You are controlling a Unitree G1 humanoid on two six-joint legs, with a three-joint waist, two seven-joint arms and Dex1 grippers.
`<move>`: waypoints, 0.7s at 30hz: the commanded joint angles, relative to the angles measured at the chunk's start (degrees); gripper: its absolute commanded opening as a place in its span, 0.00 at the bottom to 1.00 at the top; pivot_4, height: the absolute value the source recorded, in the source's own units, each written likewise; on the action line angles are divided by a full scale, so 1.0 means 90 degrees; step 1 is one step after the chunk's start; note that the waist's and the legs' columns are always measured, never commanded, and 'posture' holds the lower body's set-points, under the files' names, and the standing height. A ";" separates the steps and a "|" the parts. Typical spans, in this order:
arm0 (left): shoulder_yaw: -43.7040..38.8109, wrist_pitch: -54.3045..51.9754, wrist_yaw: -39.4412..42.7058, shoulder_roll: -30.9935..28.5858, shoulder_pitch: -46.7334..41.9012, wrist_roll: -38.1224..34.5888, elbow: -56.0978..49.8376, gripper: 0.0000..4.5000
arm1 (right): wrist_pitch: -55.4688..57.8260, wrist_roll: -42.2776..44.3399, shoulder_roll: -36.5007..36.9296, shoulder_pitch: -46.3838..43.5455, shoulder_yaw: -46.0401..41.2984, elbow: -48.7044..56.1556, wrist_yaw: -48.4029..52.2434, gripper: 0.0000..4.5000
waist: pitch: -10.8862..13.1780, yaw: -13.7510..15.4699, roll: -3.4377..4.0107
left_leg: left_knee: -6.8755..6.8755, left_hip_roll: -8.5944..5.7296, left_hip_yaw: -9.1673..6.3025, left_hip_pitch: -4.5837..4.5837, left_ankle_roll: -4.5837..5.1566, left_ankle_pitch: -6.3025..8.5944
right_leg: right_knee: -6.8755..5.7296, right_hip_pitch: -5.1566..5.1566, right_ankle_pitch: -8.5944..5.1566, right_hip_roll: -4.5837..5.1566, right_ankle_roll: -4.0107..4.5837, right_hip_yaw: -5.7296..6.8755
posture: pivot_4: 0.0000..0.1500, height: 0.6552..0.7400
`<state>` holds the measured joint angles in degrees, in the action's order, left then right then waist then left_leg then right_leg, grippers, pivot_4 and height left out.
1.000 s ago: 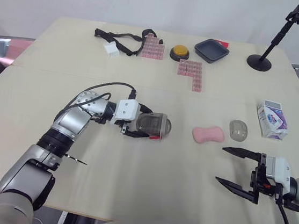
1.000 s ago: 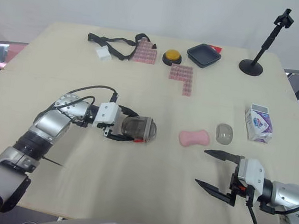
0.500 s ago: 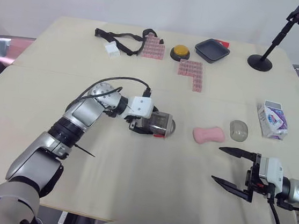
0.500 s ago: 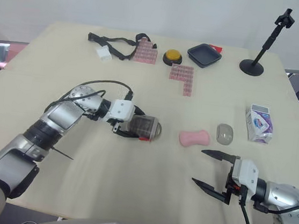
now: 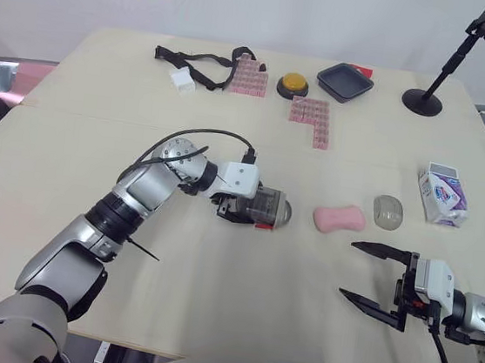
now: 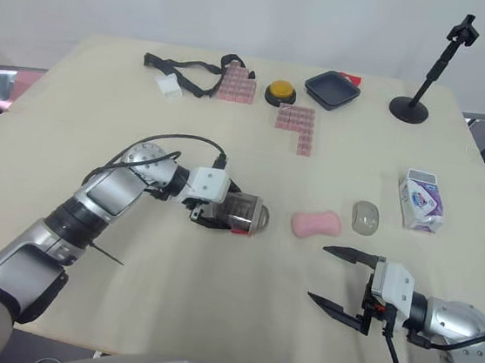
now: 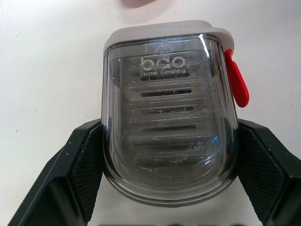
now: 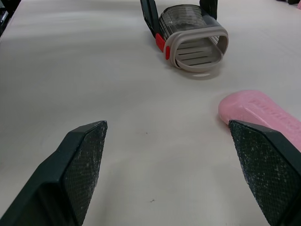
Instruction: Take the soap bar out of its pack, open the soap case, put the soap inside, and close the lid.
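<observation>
Left wrist view looks straight onto the smoky transparent plastic soap case (image 7: 169, 117), with its pale rim and red latch (image 7: 236, 80). The left jaws are clamped on the case's two long sides. In the head views the case (image 5: 268, 207) lies on its side on the pale wooden desk (image 5: 237, 304), near the middle. The right wrist view shows its open mouth and ribbed floor facing the right arm.

The pink, waisted soap bar (image 5: 338, 218) lies bare on the desk, near the case's mouth and apart from it. A small translucent grey domed piece (image 5: 386, 210) sits just beyond the soap on the robot's right. Further right stands the white and purple soap carton (image 5: 441, 194).

The right jaws stand wide apart with nothing between them, low over the desk near its front edge, close to the soap.
</observation>
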<state>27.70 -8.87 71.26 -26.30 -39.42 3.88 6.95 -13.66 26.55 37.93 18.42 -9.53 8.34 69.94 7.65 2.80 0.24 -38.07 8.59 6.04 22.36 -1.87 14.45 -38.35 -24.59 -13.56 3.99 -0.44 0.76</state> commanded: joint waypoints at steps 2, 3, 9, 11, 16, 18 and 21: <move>0.0022 -0.0168 -0.0031 -0.0038 -0.0161 0.0120 -0.0181 0.77 | -0.0121 0.0017 -0.0021 0.0051 -0.0039 0.0177 -0.0045 0.99 | 0.0000 -0.0001 0.0000 | 0.0000 0.0000 0.0000 0.0000 0.0000 0.0000 | 0.0000 0.0000 0.0000 0.0000 0.0000 0.0000 | 1.00 0.93; 0.0040 -0.0224 -0.0014 -0.0054 -0.0185 0.0140 -0.0191 0.77 | -0.0122 0.0010 -0.0021 0.0056 -0.0036 0.0179 -0.0051 0.99 | 0.0000 -0.0002 0.0000 | 0.0000 0.0000 0.0000 0.0000 0.0000 0.0000 | 0.0000 0.0000 0.0000 0.0000 0.0000 0.0000 | 1.00 0.93; 0.0142 -0.0708 0.0245 -0.0102 -0.0329 0.0157 -0.0423 0.77 | -0.0144 -0.0051 -0.0014 0.0045 0.0004 0.0171 -0.0087 0.99 | 0.0000 -0.0004 0.0000 | 0.0000 0.0000 0.0000 0.0001 0.0001 0.0000 | 0.0000 0.0000 0.0000 0.0000 0.0000 0.0000 | 1.00 0.93; 0.0119 -0.0837 0.0266 -0.0070 -0.0344 0.0120 -0.0445 0.77 | -0.0148 -0.0064 -0.0007 0.0038 0.0015 0.0168 -0.0100 0.99 | 0.0000 -0.0004 0.0000 | 0.0000 0.0000 0.0000 0.0000 0.0001 0.0000 | 0.0000 0.0000 0.0000 0.0000 0.0000 0.0000 | 1.00 0.93; 0.0135 -0.0952 0.0329 -0.0094 -0.0445 0.0162 -0.0489 0.77 | -0.0139 -0.0076 0.0008 0.0020 0.0029 0.0159 -0.0117 0.99 | 0.0000 -0.0002 0.0000 | 0.0000 0.0000 0.0000 0.0001 0.0002 0.0000 | 0.0000 0.0000 0.0000 0.0000 0.0001 0.0000 | 1.00 0.93; 0.0155 -0.1003 0.0354 -0.0116 -0.0516 0.0199 -0.0500 0.77 | -0.0128 -0.0085 0.0018 0.0003 0.0036 0.0149 -0.0124 0.99 | 0.0000 -0.0002 0.0000 | 0.0000 0.0000 0.0000 0.0001 0.0002 0.0000 | 0.0000 0.0000 0.0000 0.0000 0.0001 0.0000 | 1.00 0.93; 0.0226 -0.1027 0.0363 -0.0176 -0.0603 0.0280 -0.0537 0.77 | -0.0128 -0.0101 0.0021 -0.0003 0.0046 0.0137 -0.0133 0.99 | 0.0000 -0.0002 0.0000 | 0.0000 0.0000 0.0000 0.0002 0.0002 0.0000 | 0.0000 0.0000 0.0000 0.0000 0.0001 0.0000 | 1.00 0.93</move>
<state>29.91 -18.07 74.32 -27.04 -43.47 5.33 4.16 -13.95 25.66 37.83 18.32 -8.93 8.39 68.78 7.65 2.78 0.24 -38.07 8.59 6.04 22.37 -1.85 14.45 -38.35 -24.59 -13.56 3.99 -0.44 0.76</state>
